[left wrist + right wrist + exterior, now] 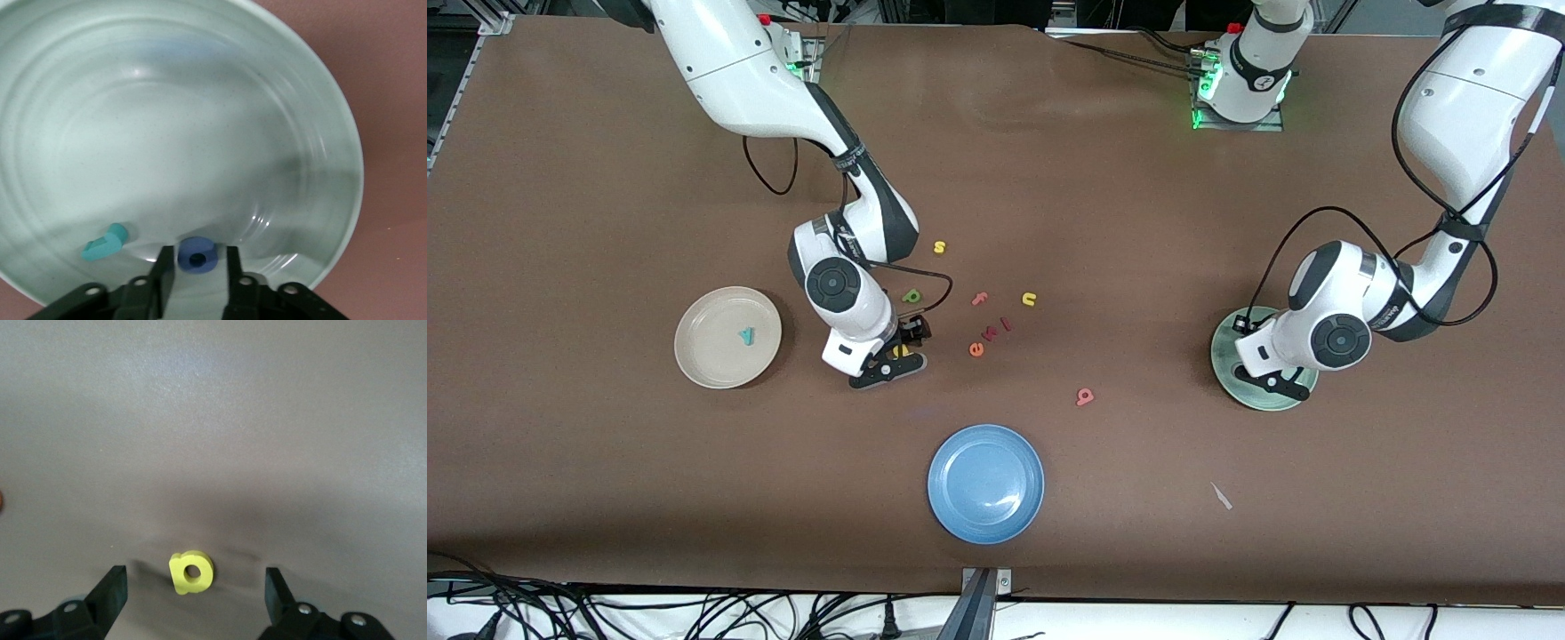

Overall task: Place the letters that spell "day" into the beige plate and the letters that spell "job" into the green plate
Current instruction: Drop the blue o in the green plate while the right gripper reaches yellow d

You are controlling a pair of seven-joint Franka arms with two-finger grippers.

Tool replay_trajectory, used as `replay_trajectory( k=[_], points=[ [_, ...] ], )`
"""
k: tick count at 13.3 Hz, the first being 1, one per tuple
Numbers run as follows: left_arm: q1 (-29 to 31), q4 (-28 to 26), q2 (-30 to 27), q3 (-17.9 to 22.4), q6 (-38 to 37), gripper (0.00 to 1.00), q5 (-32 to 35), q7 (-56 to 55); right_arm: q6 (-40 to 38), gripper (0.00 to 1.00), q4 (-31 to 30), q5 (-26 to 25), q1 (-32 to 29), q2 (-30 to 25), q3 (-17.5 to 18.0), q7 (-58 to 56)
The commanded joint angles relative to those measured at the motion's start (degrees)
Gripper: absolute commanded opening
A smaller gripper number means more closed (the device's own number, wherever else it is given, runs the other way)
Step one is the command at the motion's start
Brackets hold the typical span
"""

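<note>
Right gripper point(193, 587): hung low over the table between the beige plate and the loose letters, its two fingers point(112, 587) spread wide and gripping nothing.
Yellow a point(191, 572): lay flat on the table point(1049, 178) squarely between those spread fingers, apart from both; its short length ran roughly along the closing line, so the judgement was that a straight drop and squeeze would catch it.
Left gripper point(195, 267): was down inside the green plate point(333, 133), its fingers point(164, 267) flanking the blue o point(197, 255); they had let go of it.
Teal j point(105, 241): lay in the green plate just beside the o.
Teal y point(745, 335): lay in the beige plate point(694, 342).
Green d point(911, 296): sat on the table near the right gripper, farther from the front camera than the a.
Salmon-pink b point(1085, 396): lay on the table between the two arms, nearer the front camera than the other loose letters, well apart from both grippers.
Nearer arm for the a: the right one, already over it.
</note>
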Motion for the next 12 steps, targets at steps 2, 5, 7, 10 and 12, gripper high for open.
replay_trajectory(
  k=[2,5,7,10,12],
  points=[
    [0.4,-0.3,-0.3,-0.6,0.0,1.0,0.8,-0.2,0.5,0.8,1.6,-0.1,0.5,1.5,-0.3,0.3],
    [0.0,0.1,-1.2,-1.2,-1.0,1.0,0.8,0.3,0.6,0.77,1.5,-0.1,0.5,1.6,-0.3,0.4],
    [0.4,0.8,-2.3,-4.1,-4.0,1.0,0.7,0.3,0.6,0.73,1.5,-0.1,0.5,1.7,-0.3,0.4],
    [0.5,0.9,-4.0,-7.6,-5.9,1.0,0.7,0.2,0.5,0.65,1.5,0.1,0.5,1.7,-0.3,0.4],
    [0.3,2.3,-4.8,-9.1,-7.3,1.0,0.7,0.3,0.5,0.61,1.5,0.3,0.6,1.7,-0.3,0.4]
  ],
)
